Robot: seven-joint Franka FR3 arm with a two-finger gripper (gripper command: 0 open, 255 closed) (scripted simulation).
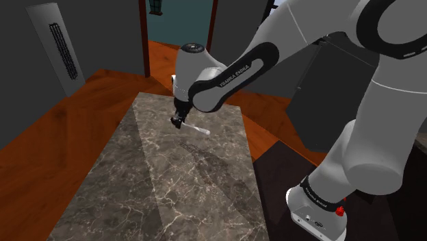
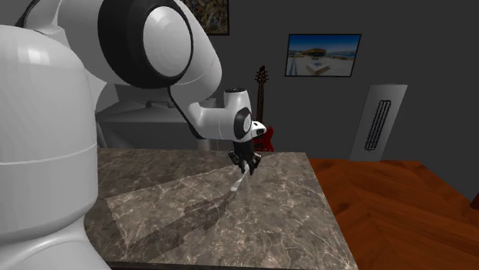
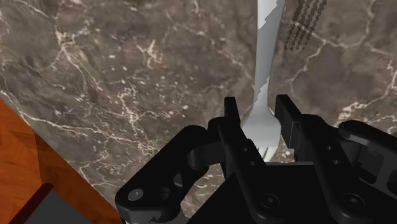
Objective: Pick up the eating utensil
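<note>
The jaws pinch the pale fork (image 3: 262,121) at its tined head, the handle reaching out over the marble worktop (image 1: 171,185). The lift should go straight up and slowly, since so off-centre a hold probably lets the long handle swing or slip.

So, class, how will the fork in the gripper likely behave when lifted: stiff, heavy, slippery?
The fork looks thin and straight, so it is probably stiff and light. Its smooth pale surface may slip in the gripper. Clasped near its head, with the long handle sticking out, it could pivot.
</note>
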